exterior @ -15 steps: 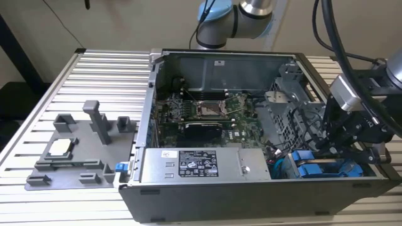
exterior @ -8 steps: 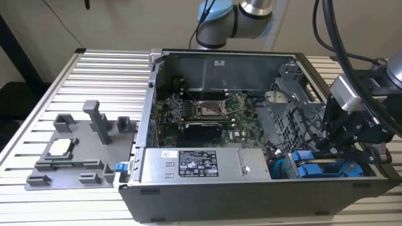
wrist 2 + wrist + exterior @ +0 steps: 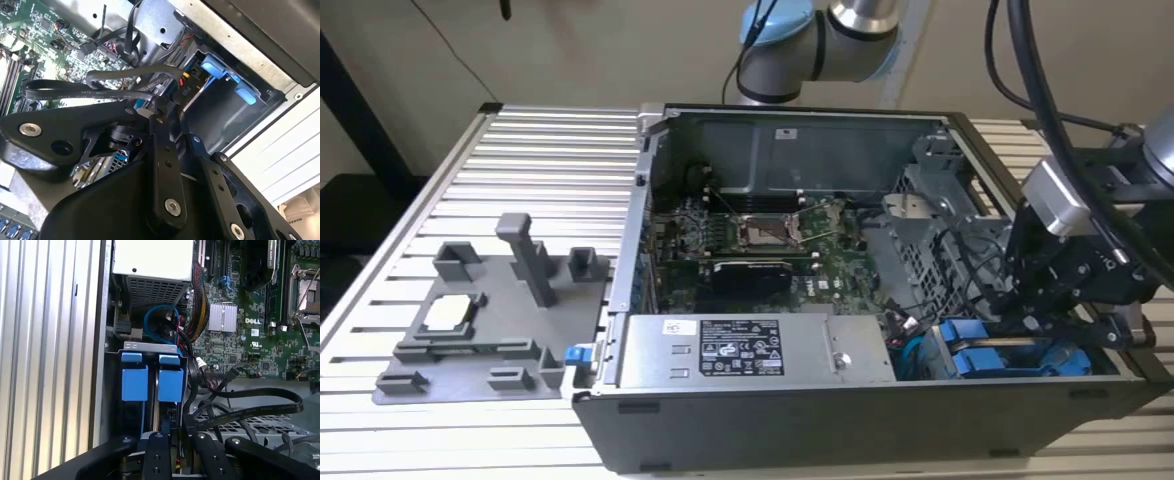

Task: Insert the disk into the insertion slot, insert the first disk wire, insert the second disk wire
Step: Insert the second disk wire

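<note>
the disk (image 3: 170,380), blue-framed, sits upright inside the grey insertion slot (image 3: 150,346), beside a similar drive

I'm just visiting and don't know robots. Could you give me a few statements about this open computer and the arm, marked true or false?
1. The black gripper is down inside the open grey computer case. True.
2. Two bright blue drive carriers sit side by side in the metal drive cage. True.
3. The green motherboard lies outside the case. False: it is inside.
4. The grey moulded fixture tray sits inside the case. False: it rests on the slatted table, at the exterior view's left.
</note>
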### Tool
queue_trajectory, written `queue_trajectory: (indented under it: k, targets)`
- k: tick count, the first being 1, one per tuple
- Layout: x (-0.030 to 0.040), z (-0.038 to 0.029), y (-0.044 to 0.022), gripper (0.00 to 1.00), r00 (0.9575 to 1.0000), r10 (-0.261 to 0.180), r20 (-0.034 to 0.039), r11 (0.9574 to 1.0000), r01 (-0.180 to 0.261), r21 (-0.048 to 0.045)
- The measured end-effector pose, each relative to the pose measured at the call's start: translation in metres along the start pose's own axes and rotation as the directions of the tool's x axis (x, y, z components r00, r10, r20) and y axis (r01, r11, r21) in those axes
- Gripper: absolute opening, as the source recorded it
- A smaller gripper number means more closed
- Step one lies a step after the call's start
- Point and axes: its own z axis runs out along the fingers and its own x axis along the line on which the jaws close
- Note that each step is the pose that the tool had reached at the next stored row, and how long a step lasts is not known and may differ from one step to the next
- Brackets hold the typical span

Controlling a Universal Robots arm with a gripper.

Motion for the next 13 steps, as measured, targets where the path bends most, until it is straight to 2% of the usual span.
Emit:
queue_trajectory:
  k: [5,13]
  targets:
    - [-0.0006,-0.0047,0.0003,0.24,1.0,0.0,0.0,1.0,0.0,-0.0005]
    - [-0.0024,-0.0194,0.0013,0.24,1.0,0.0,-0.0002,1.0,0.0,-0.0007]
